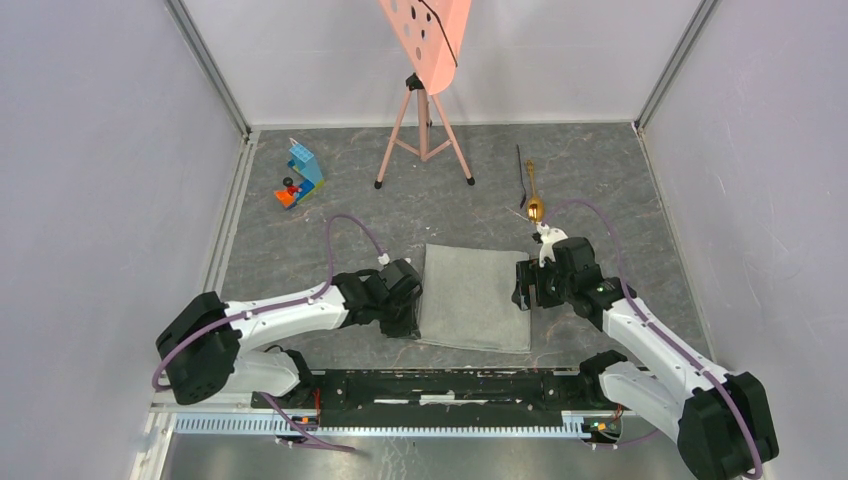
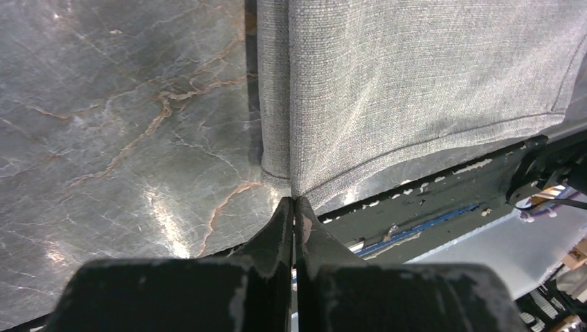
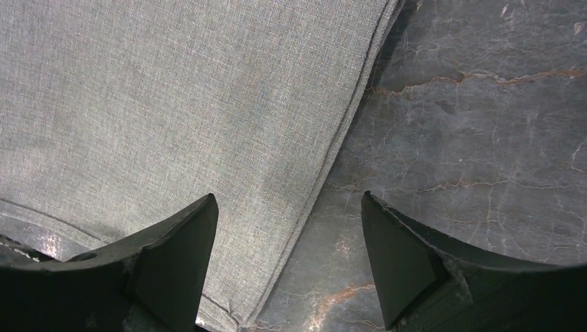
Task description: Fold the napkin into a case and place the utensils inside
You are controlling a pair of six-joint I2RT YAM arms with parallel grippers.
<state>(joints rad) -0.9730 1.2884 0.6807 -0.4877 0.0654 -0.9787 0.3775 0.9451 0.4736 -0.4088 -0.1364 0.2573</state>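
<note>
The light-grey napkin (image 1: 475, 295) lies folded into a flat rectangle on the marble table, between my two grippers. My left gripper (image 1: 408, 300) is shut at the napkin's near-left corner. In the left wrist view the cloth (image 2: 415, 69) forms a crease that runs straight into the closed tips of the left gripper (image 2: 294, 202). My right gripper (image 1: 522, 285) is open; in the right wrist view it (image 3: 287, 207) straddles the right edge of the napkin (image 3: 173, 90) near its corner. The gold spoon (image 1: 534, 200) and the thin black utensil (image 1: 521, 175) lie side by side on the table beyond the right gripper.
A pink perforated board (image 1: 430, 35) on a tripod (image 1: 425, 130) stands at the back centre. Blue and red toy blocks (image 1: 300, 175) lie at the back left. The black base rail (image 1: 440, 385) runs just below the napkin's near edge. White walls enclose the table.
</note>
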